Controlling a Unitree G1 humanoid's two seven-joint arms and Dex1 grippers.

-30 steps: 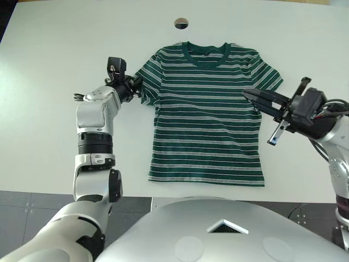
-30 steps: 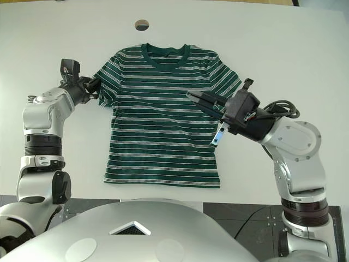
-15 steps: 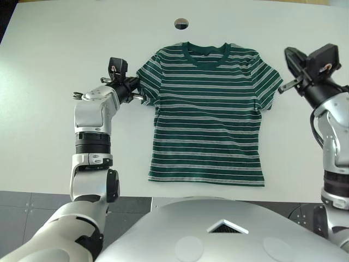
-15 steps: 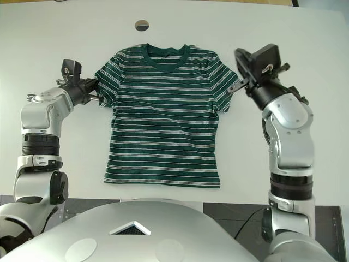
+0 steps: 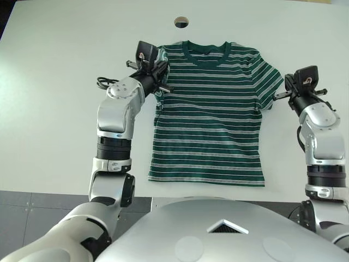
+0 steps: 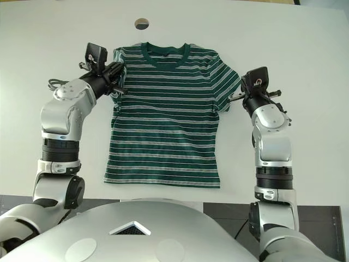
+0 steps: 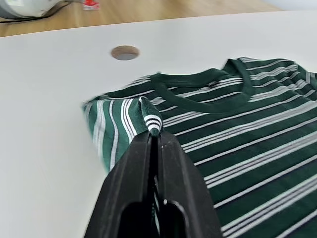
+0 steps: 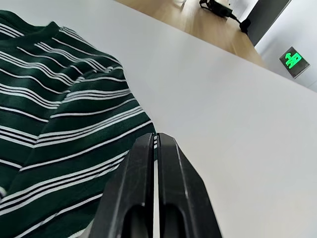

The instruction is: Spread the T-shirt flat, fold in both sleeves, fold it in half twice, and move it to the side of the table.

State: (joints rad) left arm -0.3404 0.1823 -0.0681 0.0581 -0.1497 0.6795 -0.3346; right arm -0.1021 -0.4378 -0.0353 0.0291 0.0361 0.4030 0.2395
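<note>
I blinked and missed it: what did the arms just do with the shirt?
The left end effector, pinching the left sleeve, lifted it inward toward the shoulder. The right end effector swung outward and came down at the right sleeve's edge. The shirt's body stayed flat.

Both arms, left (image 5: 114, 117) and right (image 5: 322, 136), read as silver-grey rounded shells stacked in segments. I note a black ribbed band (image 5: 113, 146) above the left elbow, and a matching one low on the right arm. Wrists are black, and each carries a small black boxy camera module (image 5: 144, 52). A thin black cable (image 5: 103, 82) loops out beside the left wrist; another runs along the right forearm. Left pincer (image 7: 151, 136) and right pincer (image 8: 153, 139): two long matte-black fingers, flat-faced, tapering to blunt tips.
</note>
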